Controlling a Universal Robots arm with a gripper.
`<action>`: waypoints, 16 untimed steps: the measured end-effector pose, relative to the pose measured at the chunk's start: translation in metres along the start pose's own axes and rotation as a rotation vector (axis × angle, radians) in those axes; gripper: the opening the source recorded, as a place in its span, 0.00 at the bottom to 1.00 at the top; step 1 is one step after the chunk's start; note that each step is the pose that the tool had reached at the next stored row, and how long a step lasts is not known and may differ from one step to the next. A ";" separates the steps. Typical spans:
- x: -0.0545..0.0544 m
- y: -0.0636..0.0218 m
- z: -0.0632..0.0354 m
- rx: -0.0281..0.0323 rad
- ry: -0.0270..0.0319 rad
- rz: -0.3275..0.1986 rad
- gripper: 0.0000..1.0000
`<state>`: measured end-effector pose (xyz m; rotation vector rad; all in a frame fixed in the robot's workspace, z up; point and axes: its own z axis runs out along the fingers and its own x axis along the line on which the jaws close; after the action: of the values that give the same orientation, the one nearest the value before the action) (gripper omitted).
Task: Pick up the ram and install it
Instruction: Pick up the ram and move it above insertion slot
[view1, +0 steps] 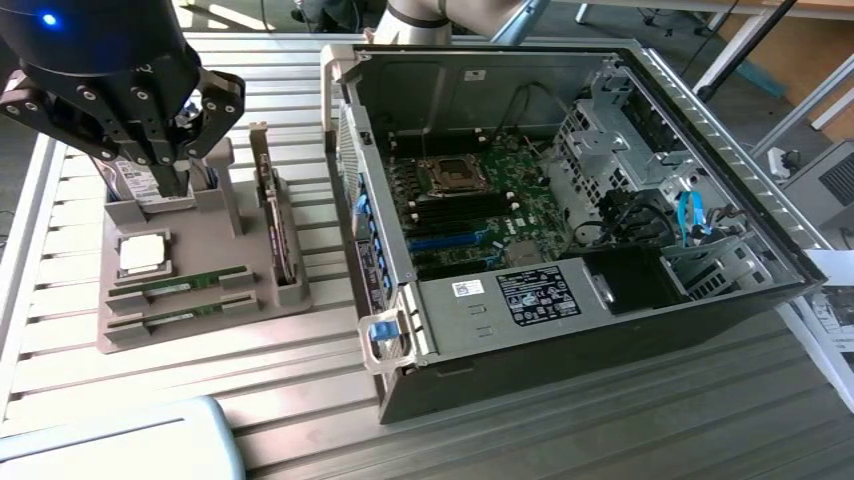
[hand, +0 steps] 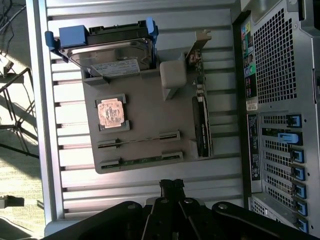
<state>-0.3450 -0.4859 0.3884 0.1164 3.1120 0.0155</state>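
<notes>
Two identical green ram sticks stand on edge in slots of a grey holder tray (view1: 214, 250): one ram (view1: 180, 285) (hand: 140, 140) lies nearer the processor, the other ram (view1: 180, 318) (hand: 142, 161) sits by the tray's edge. My gripper (view1: 171, 188) (hand: 171, 186) hangs above the tray's far end, over the hard drive, well apart from both sticks. Its fingers are pressed together and hold nothing. In the open computer case (view1: 561, 200), the motherboard (view1: 487, 200) lies exposed with its memory slots beside the processor socket.
The tray also carries a hard drive with blue rails (hand: 107, 50), a square silver processor chip (view1: 144, 252) (hand: 111, 112) and an upright dark expansion card (view1: 274, 230) (hand: 202, 125). The case stands close on the exterior view's right of the tray, on a slatted metal table (view1: 307, 340).
</notes>
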 end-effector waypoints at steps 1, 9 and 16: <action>0.000 0.0000 0.0000 -0.0001 0.0000 -0.005 0.11; 0.000 0.0000 0.0016 -0.0042 0.0017 -0.156 0.11; 0.000 0.0000 0.0033 -0.0081 0.0033 -0.297 0.11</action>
<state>-0.3450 -0.4859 0.3851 -0.3459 3.0967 0.0217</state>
